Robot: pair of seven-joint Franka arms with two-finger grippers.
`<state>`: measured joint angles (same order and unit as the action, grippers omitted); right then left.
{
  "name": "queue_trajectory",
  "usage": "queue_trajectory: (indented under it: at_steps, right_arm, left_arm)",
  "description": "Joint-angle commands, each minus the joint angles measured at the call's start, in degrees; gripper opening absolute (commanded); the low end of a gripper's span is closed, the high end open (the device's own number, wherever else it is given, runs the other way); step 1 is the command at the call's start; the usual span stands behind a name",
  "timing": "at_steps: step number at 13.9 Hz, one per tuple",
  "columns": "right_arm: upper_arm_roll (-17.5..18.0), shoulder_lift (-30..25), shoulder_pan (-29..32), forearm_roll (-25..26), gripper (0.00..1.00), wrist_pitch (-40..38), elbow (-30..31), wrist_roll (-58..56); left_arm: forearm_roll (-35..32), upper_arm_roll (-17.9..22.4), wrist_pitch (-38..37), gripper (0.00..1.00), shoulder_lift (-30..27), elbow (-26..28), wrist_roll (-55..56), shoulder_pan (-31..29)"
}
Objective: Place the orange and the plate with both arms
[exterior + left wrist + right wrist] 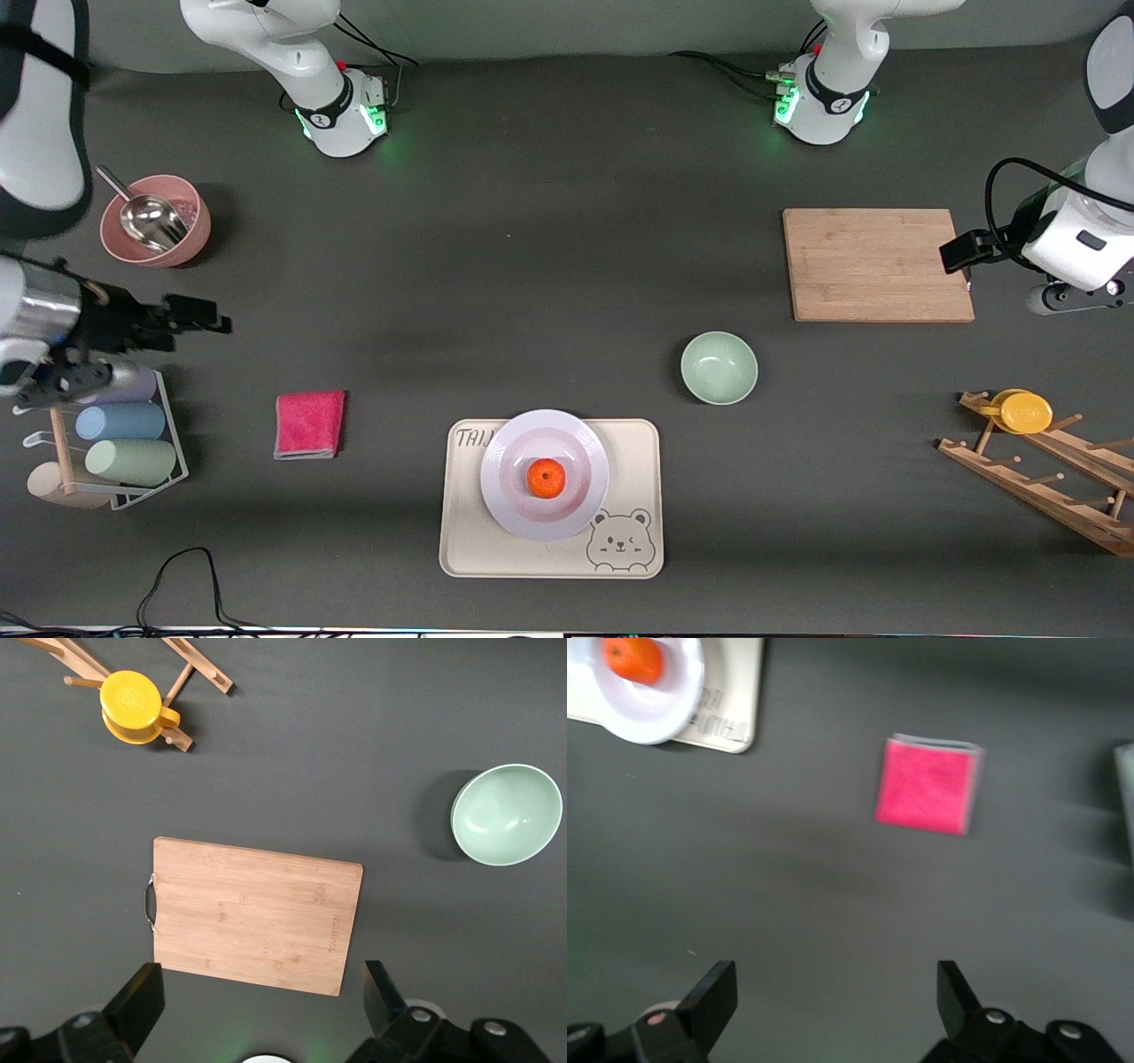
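**Orange on plate, both arms clear**

The orange (pixel 546 478) sits at the centre of the white plate (pixel 508 505), which rests on the cream bear tray (pixel 640 443) near the tabletop's front edge, apparently stacked for joint handling. The left gripper (pixel 261 1005) hangs wide and empty over the cutting board (pixel 252 914). The right gripper (pixel 837 1005), equally wide, hangs near the pink cloth (pixel 928 786). The tray's lettering is partly covered.

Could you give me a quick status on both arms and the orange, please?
Left pincer open, empty, over the cutting board. Right pincer open, empty, over bare table. Orange on the plate, plate on the bear tray. Nothing blocking.
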<state>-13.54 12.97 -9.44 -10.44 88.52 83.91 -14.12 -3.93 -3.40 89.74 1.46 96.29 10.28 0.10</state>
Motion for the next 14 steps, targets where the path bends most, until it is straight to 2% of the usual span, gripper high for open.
queue_trajectory:
  at_steps: [1, 4, 8, 14]
  right_arm:
    - [4.99, -6.71, 3.89, 6.55, 1.00, 0.42, 5.90, 5.57]
    - [8.26, -9.10, 6.88, 8.85, 1.00, 0.42, 7.32, 7.00]
    - [8.36, -9.89, 6.54, 11.49, 1.00, 0.42, 7.05, 6.92]
    - [8.09, -10.42, 6.54, 12.64, 1.00, 0.34, 7.23, 6.92]
  left_arm:
    - [-0.03, -1.17, -2.38, 1.00, -1.11, -1.02, 2.11, 0.43]
    - [0.67, -3.37, -2.64, 1.00, -2.69, -1.54, 2.20, 0.34]
    - [2.61, -3.20, -3.70, 1.00, -2.17, -3.13, 2.03, 0.34]
    - [2.43, -3.20, -4.05, 1.00, -2.16, -3.22, 2.47, -0.01]
